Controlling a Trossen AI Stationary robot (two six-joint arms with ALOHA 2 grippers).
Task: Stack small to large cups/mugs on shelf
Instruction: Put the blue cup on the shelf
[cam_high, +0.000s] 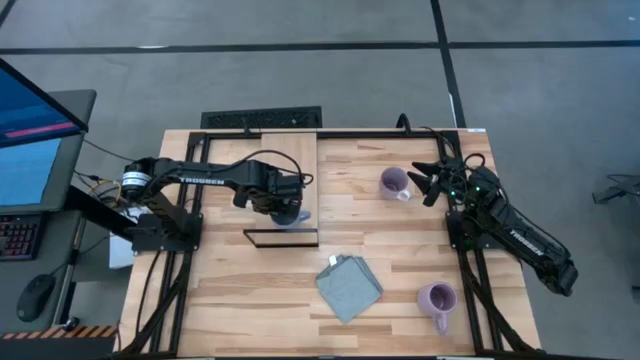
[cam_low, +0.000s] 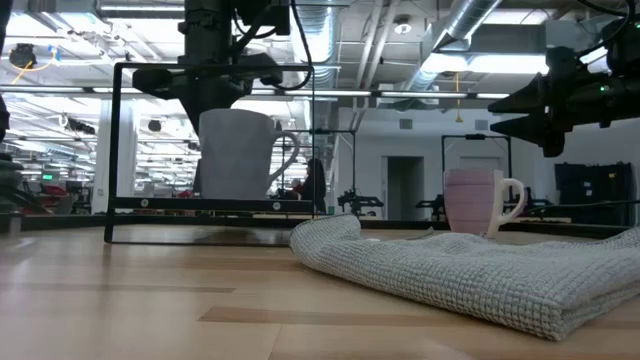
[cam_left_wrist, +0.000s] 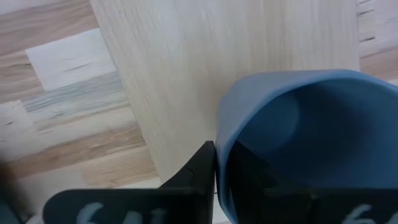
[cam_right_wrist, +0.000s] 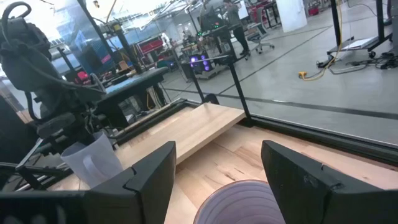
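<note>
Left hand (cam_high: 290, 205), under "TROSSEN" lettering, grips blue mug (cam_high: 287, 214); right hand (cam_high: 432, 180) spread.

one blue mug (cam_high: 290, 213), two purple mugs (cam_high: 394, 183) (cam_high: 437, 298), one shelf (cam_high: 283, 175), one cloth (cam_high: 349, 288), two arms.

Shelf (cam_high: 282, 170): back half bare wood, free. Front end blocked by blue mug (cam_high: 288, 214) w/ left gripper (cam_high: 285, 203) clamped on rim. Cloth (cam_high: 349, 288) lies in front of shelf, to the right.

Left end effector (cam_high: 291, 203) clamped — right end effector (cam_high: 432, 180) spread wide, raised.
</note>
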